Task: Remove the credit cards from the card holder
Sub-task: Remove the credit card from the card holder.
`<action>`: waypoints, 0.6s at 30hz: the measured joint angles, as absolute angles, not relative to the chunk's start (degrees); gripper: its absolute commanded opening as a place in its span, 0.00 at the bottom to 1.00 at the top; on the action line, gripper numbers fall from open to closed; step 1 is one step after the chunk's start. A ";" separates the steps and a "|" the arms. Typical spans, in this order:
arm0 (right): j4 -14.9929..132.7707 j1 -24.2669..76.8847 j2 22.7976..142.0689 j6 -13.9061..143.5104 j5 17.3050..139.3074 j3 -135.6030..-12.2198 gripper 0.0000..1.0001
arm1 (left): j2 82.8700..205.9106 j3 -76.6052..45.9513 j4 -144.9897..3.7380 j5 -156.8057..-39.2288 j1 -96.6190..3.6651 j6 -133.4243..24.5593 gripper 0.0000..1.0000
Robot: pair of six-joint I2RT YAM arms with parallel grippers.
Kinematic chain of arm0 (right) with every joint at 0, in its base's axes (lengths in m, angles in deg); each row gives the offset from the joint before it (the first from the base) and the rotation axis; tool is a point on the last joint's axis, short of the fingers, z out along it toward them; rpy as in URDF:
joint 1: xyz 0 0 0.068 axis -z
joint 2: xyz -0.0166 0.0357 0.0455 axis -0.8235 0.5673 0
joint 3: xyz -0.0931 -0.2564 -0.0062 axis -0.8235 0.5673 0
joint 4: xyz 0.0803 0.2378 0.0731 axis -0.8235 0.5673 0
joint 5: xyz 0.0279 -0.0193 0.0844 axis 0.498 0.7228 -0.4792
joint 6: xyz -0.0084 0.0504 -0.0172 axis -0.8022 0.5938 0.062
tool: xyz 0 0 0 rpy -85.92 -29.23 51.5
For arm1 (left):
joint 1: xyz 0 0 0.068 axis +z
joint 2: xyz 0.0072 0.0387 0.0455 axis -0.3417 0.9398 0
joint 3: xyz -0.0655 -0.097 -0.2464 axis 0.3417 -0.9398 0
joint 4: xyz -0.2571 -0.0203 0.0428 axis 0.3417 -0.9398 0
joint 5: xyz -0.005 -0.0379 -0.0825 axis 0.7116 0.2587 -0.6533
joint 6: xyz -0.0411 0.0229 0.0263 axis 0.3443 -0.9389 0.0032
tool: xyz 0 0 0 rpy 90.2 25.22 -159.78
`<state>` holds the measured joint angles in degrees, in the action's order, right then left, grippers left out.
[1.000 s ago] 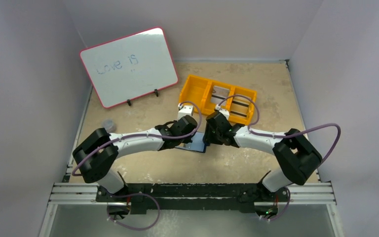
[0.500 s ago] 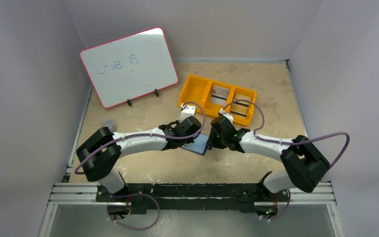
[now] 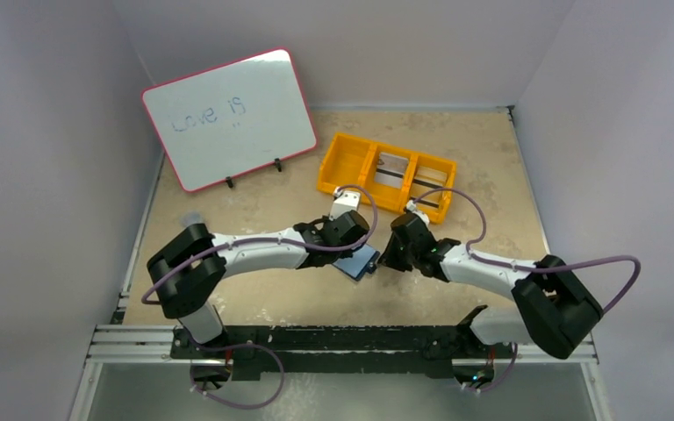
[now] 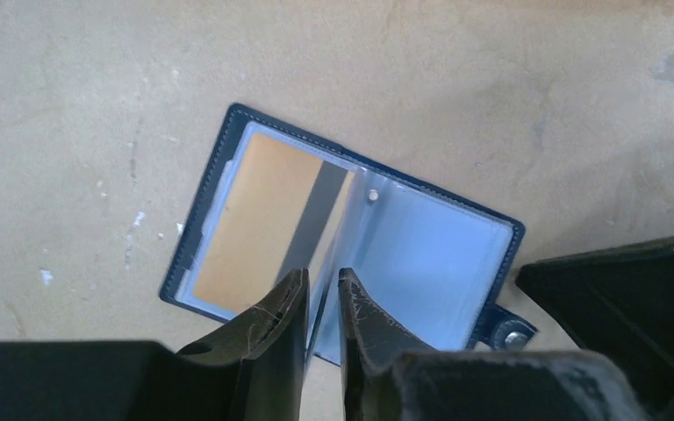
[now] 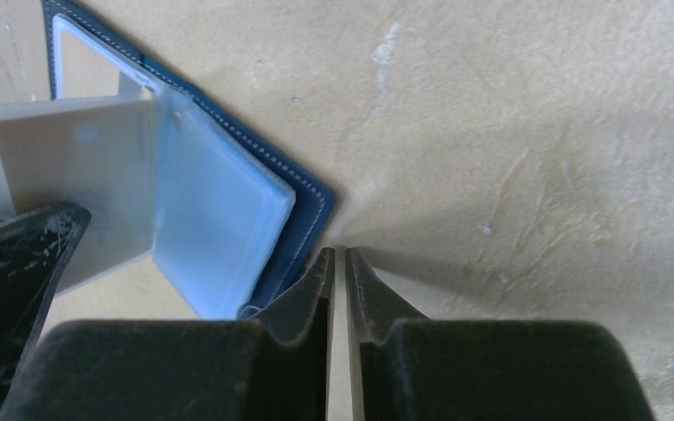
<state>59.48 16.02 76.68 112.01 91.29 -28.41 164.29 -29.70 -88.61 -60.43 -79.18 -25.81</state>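
The dark navy card holder (image 3: 360,262) (image 4: 439,254) lies open on the table between both grippers. A tan credit card with a dark stripe (image 4: 254,228) shows through its left clear pocket. In the right wrist view a whitish card (image 5: 79,175) sits in a clear inner leaf raised off the holder (image 5: 303,197). My left gripper (image 3: 349,248) (image 4: 322,285) holds that leaf's near edge in a narrow slit between its jaws. My right gripper (image 3: 388,257) (image 5: 339,256) is shut with nothing between its jaws, at the holder's right corner by the snap tab (image 4: 511,334).
An orange three-compartment tray (image 3: 338,167) stands behind the grippers. Pale flat cards with dark stripes (image 3: 393,170) lie in its middle and right compartments. A pink-framed whiteboard (image 3: 228,118) leans at the back left. A small grey cap (image 3: 191,219) sits near the left wall.
Both grippers shifted to the right and toward the near edge, and the holder moved and turned with them. The right jaws closed. The left jaws parted slightly.
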 measured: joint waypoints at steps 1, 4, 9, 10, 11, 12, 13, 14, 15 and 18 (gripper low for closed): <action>58.96 16.50 76.44 112.03 90.88 -27.80 0.10 | 164.36 -29.67 -88.30 -61.00 -79.31 -26.29 0.28; 56.69 17.42 75.48 112.44 89.98 -25.76 0.10 | 164.38 -29.83 -85.44 -65.72 -79.48 -27.36 0.34; 53.15 18.18 73.86 113.34 89.32 -23.01 0.15 | 166.70 -30.13 -77.11 -78.58 -79.64 -27.62 0.34; 53.06 18.25 73.60 113.56 89.35 -22.79 0.15 | 167.72 -30.24 -75.58 -80.89 -79.64 -27.49 0.34; 53.08 18.29 73.21 113.95 89.43 -22.59 0.16 | 168.51 -30.42 -74.49 -82.44 -79.64 -27.29 0.34; 53.47 18.33 72.66 114.37 89.70 -22.46 0.17 | 169.25 -30.96 -73.18 -83.95 -79.64 -26.86 0.34; 54.22 18.36 71.74 114.91 90.15 -22.35 0.20 | 169.54 -31.60 -72.74 -84.70 -79.64 -26.37 0.34; 55.27 18.33 70.26 115.53 90.96 -22.20 0.24 | 169.56 -32.19 -72.61 -84.98 -79.66 -26.11 0.34; 56.18 18.38 68.46 116.01 91.44 -21.92 0.30 | 169.41 -32.84 -72.50 -85.02 -79.68 -25.70 0.34; 56.18 18.38 61.47 115.74 92.19 -20.43 0.48 | 166.91 -34.53 -72.41 -83.73 -79.68 -24.93 0.37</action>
